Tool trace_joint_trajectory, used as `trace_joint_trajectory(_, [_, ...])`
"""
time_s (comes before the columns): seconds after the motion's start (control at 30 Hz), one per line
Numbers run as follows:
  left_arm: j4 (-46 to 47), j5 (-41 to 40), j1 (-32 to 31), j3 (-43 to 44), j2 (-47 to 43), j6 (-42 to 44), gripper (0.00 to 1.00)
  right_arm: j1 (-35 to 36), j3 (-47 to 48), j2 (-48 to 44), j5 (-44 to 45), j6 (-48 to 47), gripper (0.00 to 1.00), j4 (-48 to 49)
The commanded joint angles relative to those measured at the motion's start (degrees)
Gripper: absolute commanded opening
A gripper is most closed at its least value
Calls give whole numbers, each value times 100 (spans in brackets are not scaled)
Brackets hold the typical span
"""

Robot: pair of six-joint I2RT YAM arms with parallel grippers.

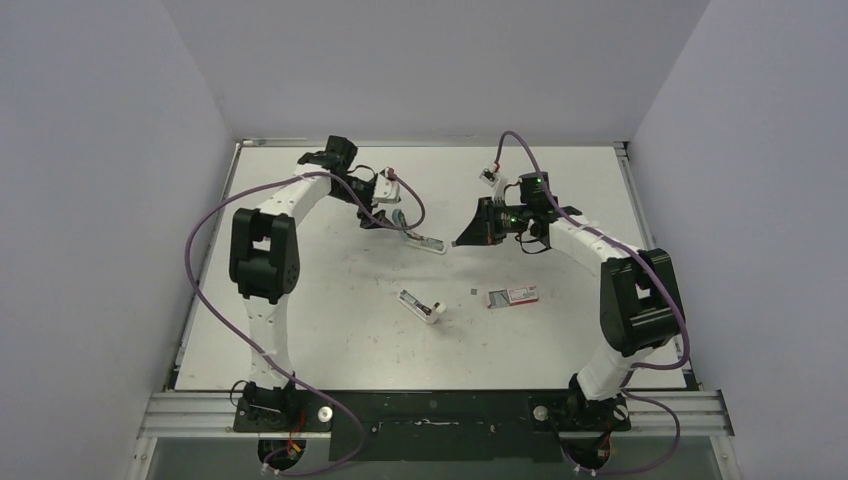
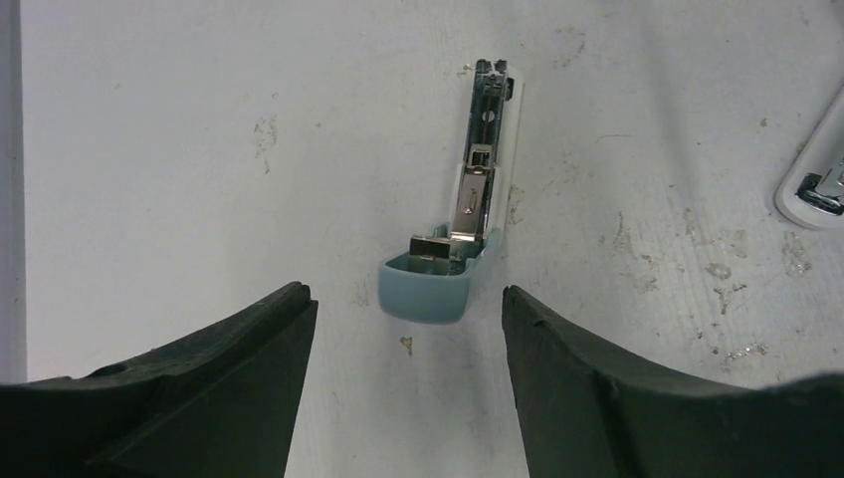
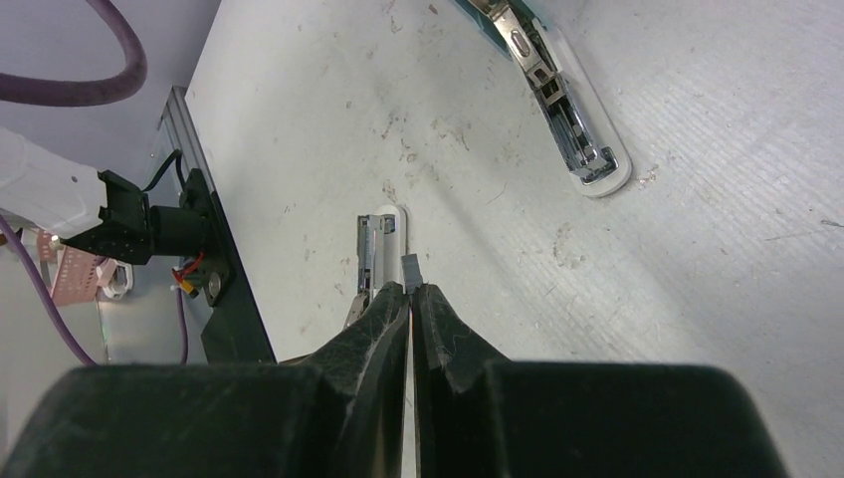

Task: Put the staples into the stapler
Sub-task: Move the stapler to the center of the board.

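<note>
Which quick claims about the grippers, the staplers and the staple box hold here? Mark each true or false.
1. The left gripper is open, with nothing between its fingers. True.
2. The right gripper is wide open. False: its jaws are shut.
3. The pale-blue-capped white stapler is closed. False: it lies open on the white table, with its metal magazine exposed.
4. The small flat red-and-white cardboard box lies on the table. True.
5. Only one stapler is in view. False: a second white stapler lies on the table beside the box.
</note>
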Motion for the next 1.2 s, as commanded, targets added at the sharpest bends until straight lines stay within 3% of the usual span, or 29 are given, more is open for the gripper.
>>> trace_joint_trajectory(0.0, [-1076, 339, -121, 470, 125, 811, 64, 4, 85, -70, 9, -143, 5, 148])
trace_joint_trajectory(0.3, [-1293, 313, -292, 459, 174, 821, 39, -27, 140, -53, 86, -187, 5, 51])
trace_joint_trajectory(0.5, [-1279, 257, -302, 263, -19, 144, 14, -28, 364, 34, 150, -275, 5, -255])
trace_joint_trajectory(0.63, [-586, 149, -306, -497, -565, -618, 0, -10, 634, 233, 166, -268, 5, -448])
trace_joint_trajectory(0.83, [713, -168, -301, -1719, -1615, -2188, 0, 163, 1042, 448, 231, -369, 5, -713])
trace_joint_trajectory(1.0, [2419, -928, -377, -3494, -2976, -3939, 0, 443, 1404, 731, 254, -398, 5, -936])
trace_joint_trajectory(1.17, [2849, -1783, -435, -4256, -3712, -5110, 0, 855, 1825, 1173, 195, -314, 5, -1045])
